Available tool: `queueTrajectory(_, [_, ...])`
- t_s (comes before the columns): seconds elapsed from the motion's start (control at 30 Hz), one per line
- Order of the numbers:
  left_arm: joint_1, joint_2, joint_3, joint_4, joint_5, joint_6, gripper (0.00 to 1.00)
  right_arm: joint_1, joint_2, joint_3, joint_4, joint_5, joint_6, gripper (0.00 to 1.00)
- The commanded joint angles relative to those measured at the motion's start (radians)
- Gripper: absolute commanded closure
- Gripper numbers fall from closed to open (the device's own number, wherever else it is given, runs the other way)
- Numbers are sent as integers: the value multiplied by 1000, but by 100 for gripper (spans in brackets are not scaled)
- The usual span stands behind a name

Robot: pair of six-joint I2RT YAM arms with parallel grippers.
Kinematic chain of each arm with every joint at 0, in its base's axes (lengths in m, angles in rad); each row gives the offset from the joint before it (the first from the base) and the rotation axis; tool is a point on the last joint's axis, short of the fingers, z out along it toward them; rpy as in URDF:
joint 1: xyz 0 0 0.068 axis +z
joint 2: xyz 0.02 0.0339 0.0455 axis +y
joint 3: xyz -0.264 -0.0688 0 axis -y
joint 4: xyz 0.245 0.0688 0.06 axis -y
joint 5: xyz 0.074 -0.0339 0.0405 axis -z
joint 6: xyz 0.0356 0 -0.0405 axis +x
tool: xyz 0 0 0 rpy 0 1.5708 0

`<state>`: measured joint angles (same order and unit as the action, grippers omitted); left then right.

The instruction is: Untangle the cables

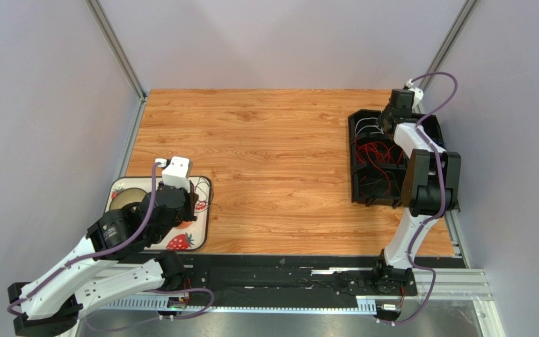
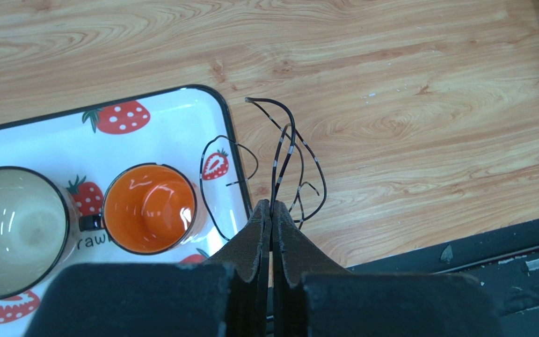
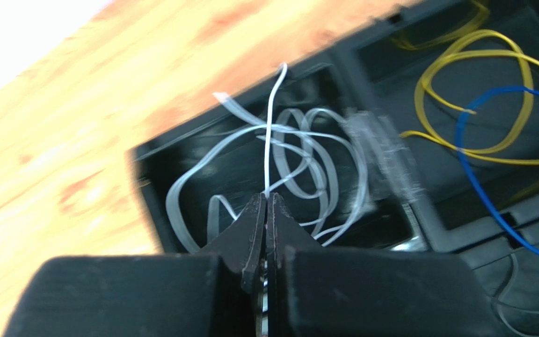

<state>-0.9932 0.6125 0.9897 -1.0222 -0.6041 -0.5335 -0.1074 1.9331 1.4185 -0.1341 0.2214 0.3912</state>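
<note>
Dark cable (image 2: 284, 151) curled just beyond the left gripper (image 2: 271, 210), clamped in its tips; the right gripper (image 3: 266, 203) pinched a white cable (image 3: 271, 126) above the tangle ahead (yellow cable (image 3: 490, 150) and blue cable (image 3: 460, 140) lay apart, rightward); sorting seemed partway

Cables (image 3: 271, 126) in loose curled loops

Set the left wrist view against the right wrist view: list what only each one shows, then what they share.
Only left wrist: a strawberry tray holding an orange mug and a cream bowl; the left hand shut on a dark cable. Only right wrist: a black divided box with a yellow cable, a blue cable and white loops; the right hand shut on a white cable. Both: the wooden table, and a closed hand pinching one thin wire.
</note>
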Motion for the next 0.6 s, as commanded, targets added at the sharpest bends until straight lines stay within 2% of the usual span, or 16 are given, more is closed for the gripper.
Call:
queueTrajectory(0.0, [2,7,7,5,-9,-6,100,-2,-141,-19,152,-167,-40,100])
queueTrajectory(0.2, [2,4,7,5,-6,-5,100,-3,-206,-43,162,-241,-52,100])
queueTrajectory(0.57, [2,3,7,7,-6,-3,100,-5,-140,-59,93,-307,-14,100])
